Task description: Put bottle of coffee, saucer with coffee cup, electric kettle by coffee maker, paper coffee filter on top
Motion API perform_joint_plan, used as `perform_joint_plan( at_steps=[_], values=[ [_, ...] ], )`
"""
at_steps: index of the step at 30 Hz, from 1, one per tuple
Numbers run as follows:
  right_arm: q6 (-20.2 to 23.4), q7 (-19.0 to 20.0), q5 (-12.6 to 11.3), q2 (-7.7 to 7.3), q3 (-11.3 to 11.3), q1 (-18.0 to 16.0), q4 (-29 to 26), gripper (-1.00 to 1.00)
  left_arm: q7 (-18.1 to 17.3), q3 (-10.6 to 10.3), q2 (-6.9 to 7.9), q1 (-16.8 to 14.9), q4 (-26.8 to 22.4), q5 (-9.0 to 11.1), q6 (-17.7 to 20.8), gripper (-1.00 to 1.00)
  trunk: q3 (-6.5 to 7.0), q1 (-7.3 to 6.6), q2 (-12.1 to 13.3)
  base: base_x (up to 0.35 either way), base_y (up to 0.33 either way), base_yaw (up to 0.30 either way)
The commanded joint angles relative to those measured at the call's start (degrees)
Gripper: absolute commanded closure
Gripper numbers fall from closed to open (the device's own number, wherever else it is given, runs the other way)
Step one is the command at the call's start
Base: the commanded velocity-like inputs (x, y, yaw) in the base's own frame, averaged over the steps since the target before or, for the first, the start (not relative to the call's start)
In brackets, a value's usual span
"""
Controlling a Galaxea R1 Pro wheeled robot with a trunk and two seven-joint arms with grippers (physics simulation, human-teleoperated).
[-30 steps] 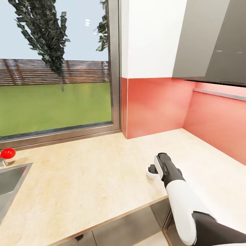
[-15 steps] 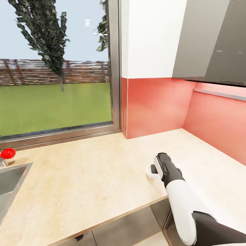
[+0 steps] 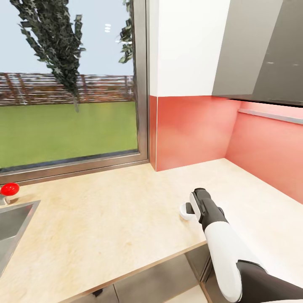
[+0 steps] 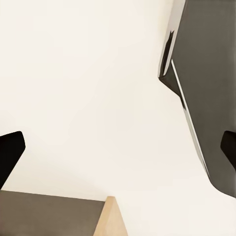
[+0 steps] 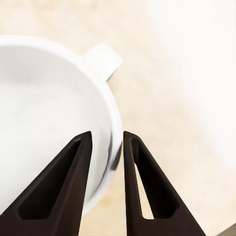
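Observation:
The white coffee cup (image 5: 44, 98) stands on the beige countertop (image 3: 105, 219) near its front edge, and its handle (image 5: 103, 59) points away from the wrist camera. My right gripper (image 5: 107, 135) is shut on the cup's rim, one dark finger inside the cup and one outside. In the head view the cup (image 3: 184, 211) peeks out just left of the right gripper (image 3: 189, 209), mostly hidden by the wrist. My left gripper (image 4: 118, 152) hangs open with nothing between its fingers, facing pale and dark grey surfaces.
A steel sink (image 3: 12, 227) is set into the counter at the far left, with a red knob (image 3: 9, 189) behind it. A large window (image 3: 71, 84) and a pink backsplash (image 3: 193, 130) line the back. A grey hood (image 3: 261, 50) hangs at the upper right.

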Motion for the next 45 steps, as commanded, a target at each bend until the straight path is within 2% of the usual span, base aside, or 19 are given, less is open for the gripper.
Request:
perform_joint_plan(
  at_steps=[1,9,11,13,16,19,20,23,32,36,38,45],
  values=[
    [0.0,0.3,-1.0,0.10,-0.4,0.0,0.0,1.00,0.1,0.4,-0.01,0.0,-0.1,-0.2,-0.1,-1.00,-0.13,0.04,-0.1,0.000,0.000,0.000],
    [-0.1,0.6,-1.3,0.10,0.2,0.0,-0.4,1.00,0.1,0.4,-0.04,0.0,-0.2,-0.2,-0.1,-1.00,-0.13,0.04,-0.1,0.000,0.000,0.000],
    [-0.1,0.9,-1.4,0.10,2.6,0.0,-0.6,1.00,0.1,0.4,-0.08,0.0,-0.2,-0.2,-0.1,-1.00,-0.13,0.04,-0.1,0.000,0.000,0.000],
    [-0.1,1.0,-1.4,0.10,7.4,0.0,-2.7,1.00,0.1,0.7,-0.03,0.0,-0.3,-0.2,0.0,-1.00,-0.13,0.04,-0.1,0.000,0.000,0.000],
    [-0.1,1.0,-1.4,0.10,10.8,0.0,-6.9,1.00,0.1,0.8,-0.02,0.0,-0.3,-0.2,0.0,-1.00,-0.13,0.04,-0.1,0.000,0.000,0.000],
    [0.0,1.0,-1.4,0.10,13.2,0.0,-11.2,1.00,0.1,0.8,0.04,0.0,-0.3,-0.1,0.0,-1.00,-0.13,0.04,-0.1,0.000,0.000,0.000],
    [0.0,1.0,-1.4,0.10,15.3,0.0,-12.3,1.00,0.1,0.6,0.07,-0.1,-0.4,-0.1,0.0,-1.00,-0.13,0.04,-0.1,0.000,0.000,0.000],
    [0.0,1.0,-1.4,0.10,16.6,0.0,-12.8,1.00,0.1,0.6,0.03,-0.1,-0.6,-0.2,0.0,-1.00,-0.13,0.04,-0.1,0.000,0.000,0.000],
    [-0.1,1.9,-1.7,0.10,17.6,0.0,-12.6,1.00,0.2,0.6,-0.06,-0.3,-1.0,-0.1,0.4,-1.00,-0.19,0.04,-0.1,-0.254,0.000,0.056],
    [0.0,7.9,-1.6,0.10,17.6,0.0,-12.4,1.00,0.2,0.7,-0.12,-0.3,-1.0,0.0,0.3,-1.00,-0.30,0.04,-0.1,-0.335,0.070,0.243],
    [0.0,9.7,-1.6,0.10,17.6,0.0,-12.4,1.00,0.2,0.7,-0.10,-0.3,-1.0,0.0,0.3,-1.00,-0.37,0.04,-0.1,-0.311,0.158,0.255],
    [0.0,10.5,-1.6,0.10,17.6,0.0,-12.5,1.00,0.2,0.7,-0.18,-0.3,-1.0,0.0,0.3,-1.00,-0.61,0.04,-0.1,-0.277,0.216,0.257]
  ],
)
